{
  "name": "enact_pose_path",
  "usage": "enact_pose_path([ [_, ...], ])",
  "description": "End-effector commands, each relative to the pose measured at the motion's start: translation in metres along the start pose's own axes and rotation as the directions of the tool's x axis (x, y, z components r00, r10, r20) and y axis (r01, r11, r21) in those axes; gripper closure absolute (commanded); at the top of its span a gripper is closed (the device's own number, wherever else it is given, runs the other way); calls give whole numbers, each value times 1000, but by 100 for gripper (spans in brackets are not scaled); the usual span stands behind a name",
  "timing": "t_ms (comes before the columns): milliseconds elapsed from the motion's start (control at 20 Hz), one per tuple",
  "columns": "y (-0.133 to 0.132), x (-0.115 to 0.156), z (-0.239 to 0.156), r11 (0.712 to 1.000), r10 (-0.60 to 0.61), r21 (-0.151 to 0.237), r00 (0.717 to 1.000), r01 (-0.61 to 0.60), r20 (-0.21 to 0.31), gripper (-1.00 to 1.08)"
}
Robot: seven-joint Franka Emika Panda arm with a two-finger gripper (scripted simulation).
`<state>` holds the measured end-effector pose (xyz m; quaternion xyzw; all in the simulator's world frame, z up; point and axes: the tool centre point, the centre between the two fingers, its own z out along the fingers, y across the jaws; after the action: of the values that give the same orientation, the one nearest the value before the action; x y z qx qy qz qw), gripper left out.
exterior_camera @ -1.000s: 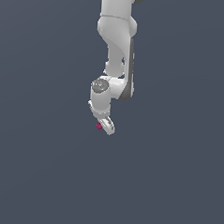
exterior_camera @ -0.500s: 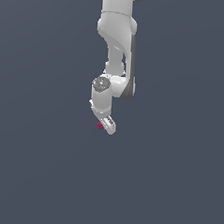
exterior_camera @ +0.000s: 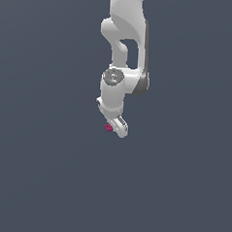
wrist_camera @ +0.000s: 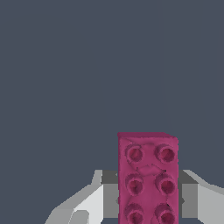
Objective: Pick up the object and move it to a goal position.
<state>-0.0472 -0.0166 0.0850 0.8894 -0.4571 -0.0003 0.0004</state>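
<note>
Wrist view first: magenta toy brick (wrist_camera: 148, 179) filling the near field, studs up, two columns of studs in sight, long axis running away from the camera. Pale grey fingers (wrist_camera: 89, 202) flanking both long sides, pressed up against the brick with no visible gap. Reads as a narrow closure, clamped on the brick across its short dimension. Beyond the brick, only flat slate-grey ground; no marker, no goal indicator anywhere in frame.

Exterior view, farther off: white gripper (exterior_camera: 118, 127) at the end of the Panda arm (exterior_camera: 123, 45), brick (exterior_camera: 109, 128) showing as a small magenta speck on the exterior view's left of the fingertips. Arm hanging down from the top of frame, wrist bent, gripper pointed downward. Height above the ground impossible to judge against the featureless backdrop; whether lifted or touching the surface cannot be told.

Judged step: carrying toward the goal, with the grasp apparently already made. Goal not visible, so progress unclear.

For doing it well: hold closure force steady, avoid wrist rotation, translate smoothly without jerks. Grip sits well along the brick's length, so pivoting in the pads seems the main risk under sudden acceleration. Release only at the target.
</note>
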Motion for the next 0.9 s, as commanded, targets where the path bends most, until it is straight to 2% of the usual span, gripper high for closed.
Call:
enact_pose_path([
  [0, -13, -4, -23, 1000, 0, 0, 1000, 0, -1, 108],
  [850, -107, -33, -182, 1000, 1, -1, 1000, -1, -3, 108],
])
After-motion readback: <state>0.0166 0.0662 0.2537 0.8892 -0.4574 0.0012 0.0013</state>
